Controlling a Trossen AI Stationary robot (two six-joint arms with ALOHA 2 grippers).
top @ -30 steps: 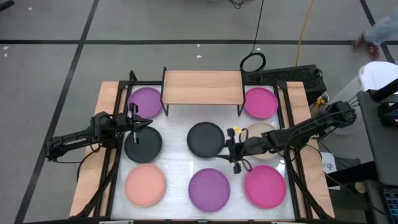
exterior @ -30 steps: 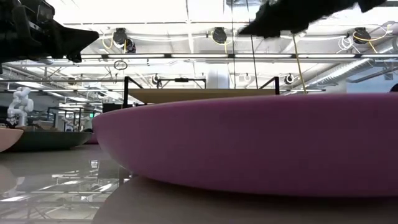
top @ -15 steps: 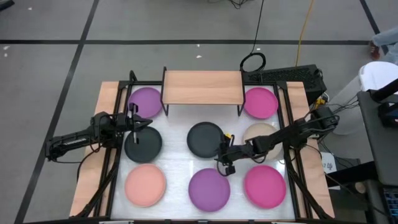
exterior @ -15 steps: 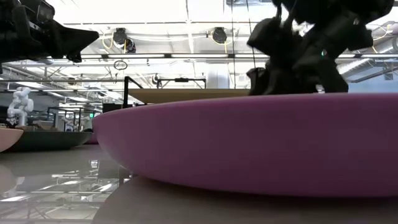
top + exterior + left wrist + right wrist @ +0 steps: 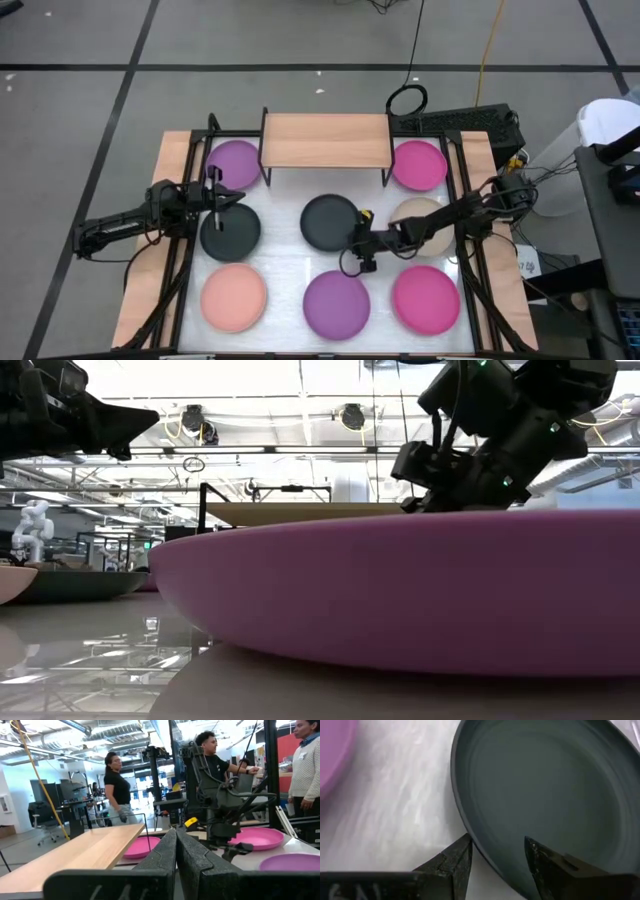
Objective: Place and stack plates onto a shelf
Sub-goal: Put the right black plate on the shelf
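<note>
The light-wood shelf (image 5: 325, 140) stands at the table's far middle, its board bare. Eight plates lie flat on the white tabletop: purple (image 5: 237, 163), magenta (image 5: 418, 165), two black (image 5: 230, 232) (image 5: 331, 222), beige (image 5: 420, 213), salmon (image 5: 234, 297), purple (image 5: 336, 303), magenta (image 5: 426, 298). My right gripper (image 5: 353, 251) is open at the middle black plate's near right rim. In the right wrist view its fingers (image 5: 454, 865) stand either side of that rim (image 5: 487, 862); whether they touch it I cannot tell. My left gripper (image 5: 226, 195) is shut, above the left black plate's far edge.
Black metal rails run along the table's left and right sides (image 5: 185, 250). My right arm lies over the beige plate. In the low view the near purple plate (image 5: 400, 590) fills the foreground. People stand beyond the table in the left wrist view (image 5: 117, 787).
My right gripper has moved toward the table's left and come down, from beside the beige plate to the middle black plate's near right rim. The left arm has kept still, and no plate has moved.
</note>
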